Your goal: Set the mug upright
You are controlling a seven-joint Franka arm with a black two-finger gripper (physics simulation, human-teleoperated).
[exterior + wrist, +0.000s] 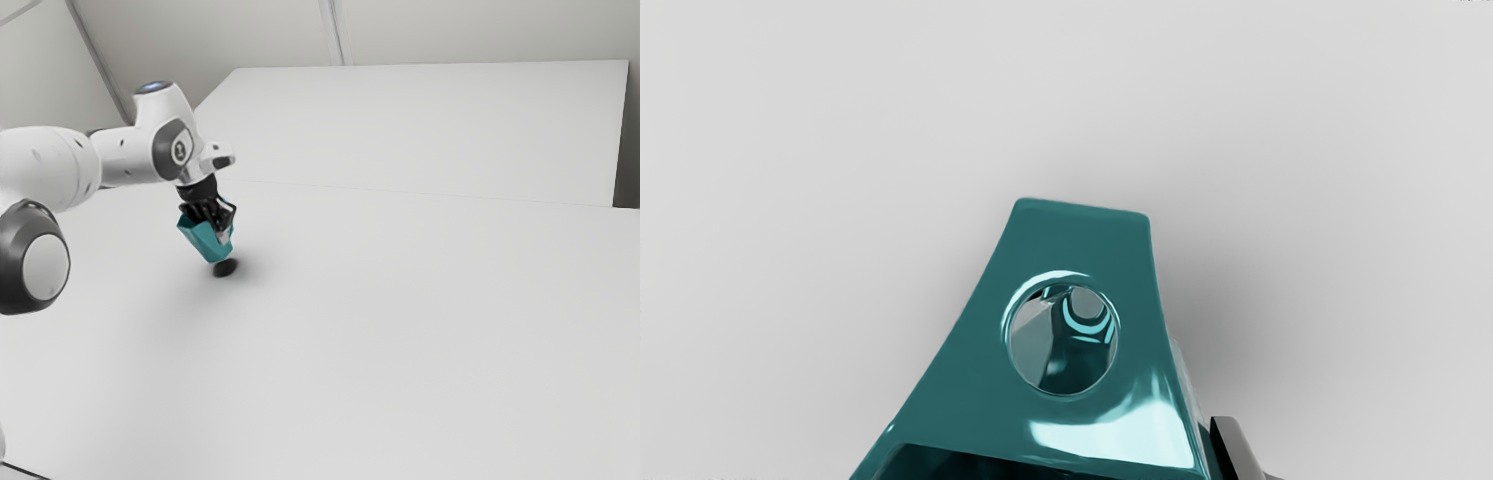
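Note:
The teal mug [206,239] is off the table in the exterior view, tilted, its wide end up by the hand and its narrow end pointing down. My gripper [221,232] is shut on it, with a pale fingertip against the side toward the exterior view's right. In the wrist view the mug [1066,247] tapers away from the hand; a round hole opens in its near face, and part of its dark mouth shows. One finger [1238,450] lies along the mug's side; the other finger is hidden there.
A dark oval patch [225,268] lies on the white table [400,330] just beneath the mug. Behind, a large pale panel [420,130] reaches toward the exterior view's right.

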